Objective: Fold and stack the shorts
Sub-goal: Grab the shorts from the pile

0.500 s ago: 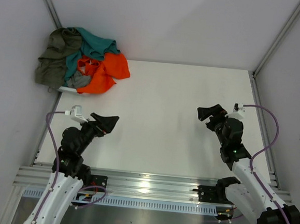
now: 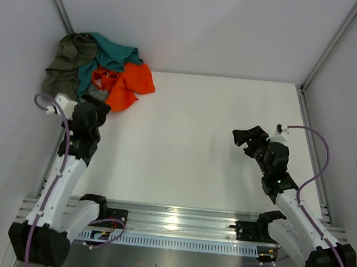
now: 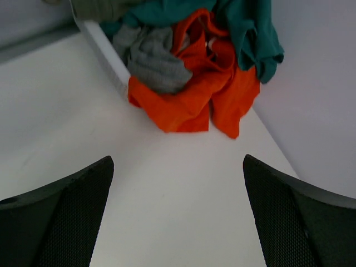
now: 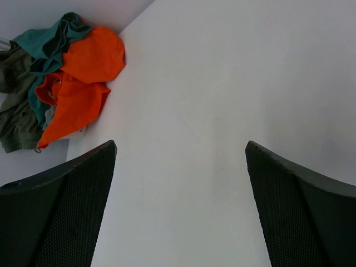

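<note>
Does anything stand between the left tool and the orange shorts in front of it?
Nothing visible does. In the left wrist view, only bare table separates the open left tool from the near edge of the orange shorts. The white basket rim lies to the left of that path.

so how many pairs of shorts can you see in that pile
4, all heaped in the far left corner: olive shorts leftmost, teal shorts behind, orange shorts spilling onto the table, grey shorts against the orange. More may be hidden.
</note>
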`<move>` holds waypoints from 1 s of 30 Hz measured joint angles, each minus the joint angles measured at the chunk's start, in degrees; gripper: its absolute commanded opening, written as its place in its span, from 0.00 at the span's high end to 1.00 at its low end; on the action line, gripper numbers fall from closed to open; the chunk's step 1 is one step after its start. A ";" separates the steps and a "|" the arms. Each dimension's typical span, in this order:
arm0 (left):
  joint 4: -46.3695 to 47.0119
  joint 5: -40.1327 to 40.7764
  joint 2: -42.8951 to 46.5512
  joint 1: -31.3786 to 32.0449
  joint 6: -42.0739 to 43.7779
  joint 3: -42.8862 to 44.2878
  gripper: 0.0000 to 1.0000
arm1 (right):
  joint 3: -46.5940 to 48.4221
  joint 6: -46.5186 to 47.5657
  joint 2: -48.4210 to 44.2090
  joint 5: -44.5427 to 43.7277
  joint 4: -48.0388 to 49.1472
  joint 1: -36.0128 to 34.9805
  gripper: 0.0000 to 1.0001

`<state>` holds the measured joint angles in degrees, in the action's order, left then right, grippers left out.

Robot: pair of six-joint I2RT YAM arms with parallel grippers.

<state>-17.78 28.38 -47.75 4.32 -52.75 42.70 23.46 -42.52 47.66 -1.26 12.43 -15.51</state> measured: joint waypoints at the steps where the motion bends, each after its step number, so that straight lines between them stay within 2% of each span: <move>1: 0.02 1.62 -2.93 -0.52 2.10 3.32 0.01 | -0.04 -0.02 0.00 0.46 0.13 0.00 0.01; 4: 1.73 2.89 -8.22 -3.76 9.53 8.96 0.01 | -0.20 -0.04 0.00 1.38 0.55 0.00 0.01; 8: 4.46 0.17 -12.13 -12.13 16.28 9.97 0.01 | -0.22 -0.09 0.00 2.43 1.27 -0.02 0.01; 11: 6.16 -0.09 -15.58 -15.23 20.31 10.03 0.01 | -0.50 -0.07 -0.24 3.02 2.40 -0.17 0.01; 13: 7.08 -0.76 -17.94 -16.39 22.40 10.45 0.01 | -1.11 0.00 -0.70 3.28 2.95 -0.42 0.01; 14: 7.28 -1.77 -19.30 -17.49 22.99 10.97 0.05 | -1.42 0.09 -0.87 3.28 3.15 -0.59 0.01; 19: 8.11 -6.78 -27.61 -24.81 25.24 18.51 0.05 | -2.69 0.35 -0.94 3.28 4.24 -1.44 0.00; 24: 9.51 -9.20 -34.62 -25.57 27.45 26.21 0.01 | -2.80 0.81 -0.52 3.28 5.11 -1.92 0.00; 30: 4.76 -11.72 -46.01 -27.96 27.50 39.78 0.02 | -2.80 1.03 0.55 3.54 6.38 -2.71 0.00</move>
<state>-13.02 16.67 -93.76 -23.64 -25.26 82.48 20.67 -41.50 48.21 2.28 18.81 -18.22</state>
